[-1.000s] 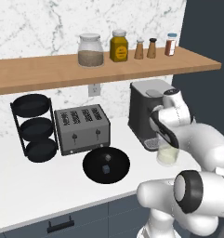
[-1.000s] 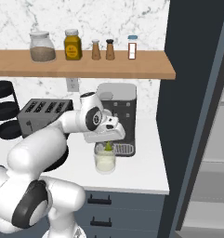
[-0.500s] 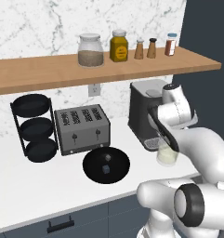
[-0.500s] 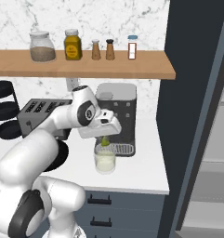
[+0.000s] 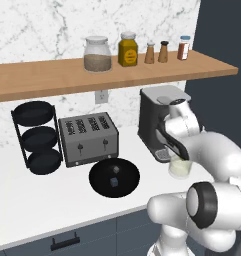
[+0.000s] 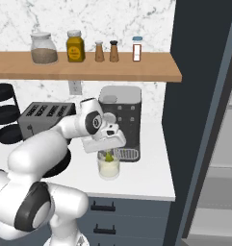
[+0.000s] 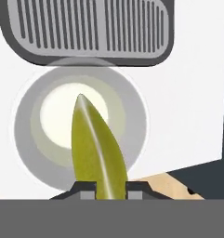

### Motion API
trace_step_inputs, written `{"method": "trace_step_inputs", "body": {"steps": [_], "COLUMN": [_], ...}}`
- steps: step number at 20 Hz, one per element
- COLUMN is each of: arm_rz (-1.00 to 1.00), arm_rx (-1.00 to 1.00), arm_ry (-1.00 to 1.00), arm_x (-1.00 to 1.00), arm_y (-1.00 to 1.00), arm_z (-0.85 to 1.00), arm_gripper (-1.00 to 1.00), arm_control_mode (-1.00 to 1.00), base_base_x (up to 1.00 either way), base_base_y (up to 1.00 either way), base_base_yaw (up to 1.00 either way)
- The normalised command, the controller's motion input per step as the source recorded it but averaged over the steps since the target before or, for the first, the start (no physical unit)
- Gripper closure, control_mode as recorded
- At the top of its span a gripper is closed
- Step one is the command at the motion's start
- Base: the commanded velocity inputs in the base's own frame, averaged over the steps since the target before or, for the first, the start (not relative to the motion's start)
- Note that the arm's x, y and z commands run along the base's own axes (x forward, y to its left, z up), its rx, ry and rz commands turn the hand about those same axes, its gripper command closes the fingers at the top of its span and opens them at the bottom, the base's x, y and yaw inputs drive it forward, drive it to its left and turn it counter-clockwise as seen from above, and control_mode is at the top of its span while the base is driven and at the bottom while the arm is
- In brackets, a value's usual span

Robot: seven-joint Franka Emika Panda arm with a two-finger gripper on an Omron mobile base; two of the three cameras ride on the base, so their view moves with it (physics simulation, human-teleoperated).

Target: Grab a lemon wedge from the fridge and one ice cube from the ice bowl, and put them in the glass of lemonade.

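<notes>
here the jaws are pinched on the lemon wedge [image 7: 98,153], a smooth yellow-green sliver with a pointed tip and a pale ridge along its back, hanging directly over the glass of lemonade [image 7: 81,125]. in the right base view the wedge [image 6: 108,156] sits just at the rim of the clear tumbler [image 6: 108,166], with the gripper [image 6: 109,150] right above it. the glass stands toward the right end of the white bench [image 6: 146,178], just in front of the slotted grey drip tray of the coffee machine [image 6: 121,120], a boxy dark appliance with a pale top. between the glass and the bench's front edge lies a bare strip, and bare white surface runs from the glass to the right edge, where the dark grey fridge [image 6: 199,96] wall rises.

to the left, the ice bowl [image 5: 114,177], a shallow matte black round dish, lies near the front edge with one small ice cube [image 5: 113,183] near its middle and another just behind it. behind it, almost touching, is the brushed grey four-slot toaster [image 5: 89,137], and near the left end stands a black three-tier rack of bowls [image 5: 38,136]. overhead runs a wooden shelf [image 5: 52,80] carrying jars and shakers, close over the coffee machine's top.
</notes>
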Motion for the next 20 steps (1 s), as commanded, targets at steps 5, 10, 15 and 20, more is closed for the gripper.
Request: {"method": "trace_step_inputs", "body": {"steps": [5,10,15,20], "arm_rz": [0.0,0.0,0.01,0.02], "arm_rx": [0.0,0.0,0.0,0.0], "arm_ry": [0.0,0.0,0.0,-0.03], "arm_x": [0.33,0.22,-0.1,-0.91], "arm_y": [0.0,0.0,0.0,0.19], "arm_z": [0.1,-0.03,-0.03,0.44], "arm_gripper": [1.0,-1.0,-1.0,-1.0], "arm_control_mode": [-1.0,-1.0,-1.0,-1.0], "base_base_x": [0.0,0.0,0.0,0.0], "base_base_y": [0.0,0.0,0.0,0.0], "base_base_yaw": [0.0,0.0,0.0,0.0]}}
